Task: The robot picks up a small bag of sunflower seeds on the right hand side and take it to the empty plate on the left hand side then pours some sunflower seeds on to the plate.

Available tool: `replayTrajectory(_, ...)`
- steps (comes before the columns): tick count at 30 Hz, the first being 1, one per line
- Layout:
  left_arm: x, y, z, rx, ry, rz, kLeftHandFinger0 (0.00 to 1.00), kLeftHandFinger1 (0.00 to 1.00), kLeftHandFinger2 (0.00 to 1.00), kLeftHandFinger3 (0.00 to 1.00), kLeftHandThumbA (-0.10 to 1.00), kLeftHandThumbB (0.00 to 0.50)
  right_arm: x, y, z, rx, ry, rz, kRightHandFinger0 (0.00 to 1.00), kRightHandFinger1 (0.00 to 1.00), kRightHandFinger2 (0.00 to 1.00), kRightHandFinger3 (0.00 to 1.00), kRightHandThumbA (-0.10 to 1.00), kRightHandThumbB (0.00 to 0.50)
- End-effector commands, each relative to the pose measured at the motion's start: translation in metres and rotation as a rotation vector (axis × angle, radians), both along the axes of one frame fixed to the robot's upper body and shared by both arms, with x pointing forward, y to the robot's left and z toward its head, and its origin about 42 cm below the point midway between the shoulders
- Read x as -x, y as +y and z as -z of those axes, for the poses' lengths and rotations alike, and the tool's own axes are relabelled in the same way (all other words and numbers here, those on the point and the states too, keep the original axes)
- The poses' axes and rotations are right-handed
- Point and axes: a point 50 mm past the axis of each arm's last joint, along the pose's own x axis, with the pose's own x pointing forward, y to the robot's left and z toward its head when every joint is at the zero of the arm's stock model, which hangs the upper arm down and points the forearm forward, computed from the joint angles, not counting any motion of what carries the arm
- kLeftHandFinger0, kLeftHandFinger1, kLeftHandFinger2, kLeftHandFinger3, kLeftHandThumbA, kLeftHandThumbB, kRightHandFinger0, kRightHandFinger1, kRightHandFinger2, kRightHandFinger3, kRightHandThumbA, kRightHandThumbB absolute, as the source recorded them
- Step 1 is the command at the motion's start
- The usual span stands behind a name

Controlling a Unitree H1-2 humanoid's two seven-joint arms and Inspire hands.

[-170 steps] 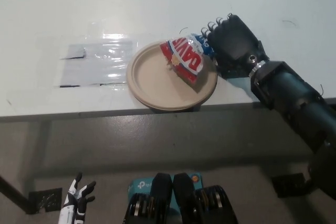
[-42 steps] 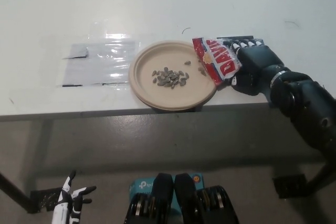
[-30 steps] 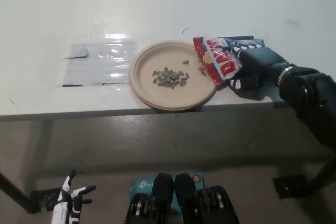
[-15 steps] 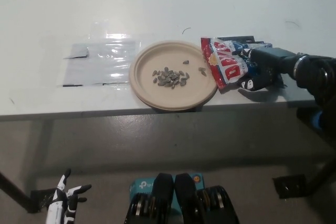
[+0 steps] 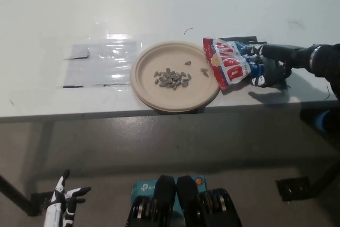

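The black right hand (image 5: 268, 67) gripped the sunflower seed bag (image 5: 231, 68) beside the plate (image 5: 146, 86); released tilted, it might spill seeds.

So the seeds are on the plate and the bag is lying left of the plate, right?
Not quite. The seeds are on the plate, but the head view shows the bag lying right of the plate, with the right hand at it.

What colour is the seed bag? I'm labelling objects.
The seed bag is red with white lettering and a blue end, in the head view.
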Motion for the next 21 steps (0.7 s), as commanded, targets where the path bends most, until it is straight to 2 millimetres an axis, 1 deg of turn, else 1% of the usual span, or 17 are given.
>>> replayTrajectory(1, 0.002, 0.007, -0.01, -0.012, -0.06, -0.019, 0.66, 0.7, 0.64, 1.0, 1.0, 0.1, -0.005, -0.008, -0.064, -0.204, -0.087, 0.0, 1.0, 1.0, 1.0, 1.0, 1.0, 0.499)
replayTrajectory(2, 0.001, 0.007, -0.011, -0.008, -0.062, -0.018, 0.66, 0.7, 0.64, 1.0, 1.0, 0.093, 0.0, -0.013, -0.071, -0.306, -0.131, 0.009, 1.0, 1.0, 1.0, 1.0, 1.0, 0.439)
replayTrajectory(3, 0.0, 0.007, -0.011, -0.004, -0.064, -0.016, 0.66, 0.7, 0.63, 1.0, 1.0, 0.095, 0.005, -0.017, -0.076, -0.372, -0.164, 0.011, 1.0, 1.0, 1.0, 1.0, 1.0, 0.446)
replayTrajectory(5, -0.001, 0.006, -0.011, -0.008, -0.064, -0.018, 0.66, 0.69, 0.65, 1.0, 1.0, 0.108, 0.029, -0.023, -0.094, -0.484, -0.343, 0.008, 1.0, 1.0, 1.0, 1.0, 1.0, 0.426)
replayTrajectory(6, -0.001, 0.006, -0.012, -0.009, -0.068, -0.018, 0.64, 0.7, 0.68, 1.0, 1.0, 0.096, 0.045, -0.022, -0.101, -0.589, -0.406, -0.008, 1.0, 1.0, 1.0, 1.0, 1.0, 0.441)
replayTrajectory(7, -0.008, 0.003, -0.013, 0.001, -0.087, -0.008, 0.64, 0.7, 0.69, 1.0, 1.0, 0.093, 0.055, -0.025, -0.111, -0.666, -0.452, -0.015, 1.0, 1.0, 1.0, 1.0, 1.0, 0.447)
replayTrajectory(8, -0.009, 0.003, -0.013, 0.012, -0.087, -0.005, 0.64, 0.72, 0.74, 1.0, 1.0, 0.113, 0.066, -0.026, -0.115, -0.706, -0.494, -0.035, 1.0, 1.0, 1.0, 1.0, 1.0, 0.45)
replayTrajectory(9, -0.01, 0.002, -0.012, 0.039, -0.078, 0.001, 0.68, 0.77, 0.81, 1.0, 1.0, 0.154, 0.09, -0.027, -0.121, -0.79, -0.553, -0.058, 1.0, 1.0, 1.0, 1.0, 1.0, 0.488)
replayTrajectory(11, -0.016, -0.001, -0.012, 0.053, -0.08, 0.009, 0.71, 0.8, 0.84, 1.0, 1.0, 0.173, 0.106, -0.03, -0.128, -0.854, -0.603, -0.088, 1.0, 1.0, 1.0, 1.0, 1.0, 0.479)
replayTrajectory(12, -0.017, -0.001, -0.011, 0.071, -0.074, 0.018, 0.84, 0.91, 0.96, 1.0, 1.0, 0.198, 0.125, -0.033, -0.13, -0.9, -0.662, -0.095, 1.0, 1.0, 1.0, 1.0, 1.0, 0.5)
replayTrajectory(13, -0.017, -0.001, -0.011, 0.086, -0.068, 0.023, 0.87, 0.94, 0.98, 1.0, 1.0, 0.203, 0.138, -0.034, -0.13, -0.943, -0.697, -0.102, 1.0, 1.0, 1.0, 1.0, 1.0, 0.5)
replayTrajectory(14, -0.019, -0.003, -0.012, 0.101, -0.063, 0.025, 0.95, 1.0, 1.0, 1.0, 1.0, 0.194, 0.151, -0.036, -0.133, -0.956, -0.729, -0.115, 1.0, 1.0, 1.0, 1.0, 1.0, 0.5)
replayTrajectory(15, -0.02, -0.004, -0.011, 0.113, -0.062, 0.033, 1.0, 1.0, 1.0, 1.0, 1.0, 0.19, 0.167, -0.038, -0.135, -0.971, -0.774, -0.138, 1.0, 1.0, 1.0, 1.0, 1.0, 0.473)
replayTrajectory(16, -0.02, -0.004, -0.011, 0.126, -0.056, 0.04, 1.0, 1.0, 1.0, 1.0, 1.0, 0.199, 0.177, -0.038, -0.135, -0.988, -0.795, -0.148, 1.0, 1.0, 1.0, 1.0, 1.0, 0.458)
replayTrajectory(17, -0.019, -0.005, -0.012, 0.153, -0.05, 0.055, 1.0, 1.0, 1.0, 1.0, 1.0, 0.23, 0.192, -0.038, -0.135, -1.012, -0.816, -0.165, 1.0, 1.0, 1.0, 1.0, 1.0, 0.458)
replayTrajectory(18, -0.019, -0.005, -0.012, 0.171, -0.046, 0.072, 1.0, 1.0, 1.0, 1.0, 1.0, 0.276, 0.204, -0.038, -0.134, -1.02, -0.842, -0.172, 1.0, 1.0, 1.0, 1.0, 1.0, 0.48)
replayTrajectory(21, -0.03, -0.005, -0.018, 0.17, -0.053, 0.133, 1.0, 1.0, 1.0, 1.0, 1.0, 0.327, 0.241, -0.039, -0.128, -1.053, -0.914, -0.171, 1.0, 1.0, 1.0, 1.0, 1.0, 0.5)
